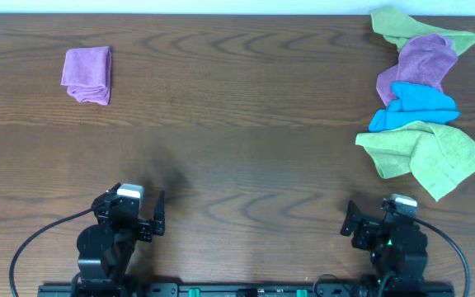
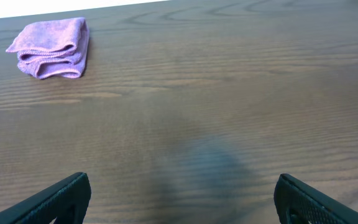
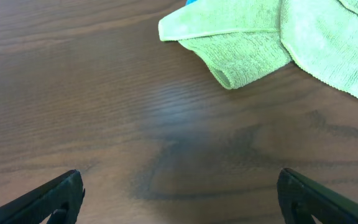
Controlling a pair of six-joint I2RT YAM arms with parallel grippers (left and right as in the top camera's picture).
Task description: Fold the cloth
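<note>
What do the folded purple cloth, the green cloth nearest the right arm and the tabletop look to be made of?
Purple cloth: probably soft microfibre or terry; matte, with a fuzzy nap and plump, rounded folds. Green cloth: a similar pile fabric, matte, with a stitched hem along its edge. Table: dark wood or wood-look laminate, with streaked grain and a slight sheen; I cannot tell which.

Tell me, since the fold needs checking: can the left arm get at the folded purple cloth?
Likely yes: the purple cloth lies alone, with only bare table between it and the open left gripper, though far off.
</note>
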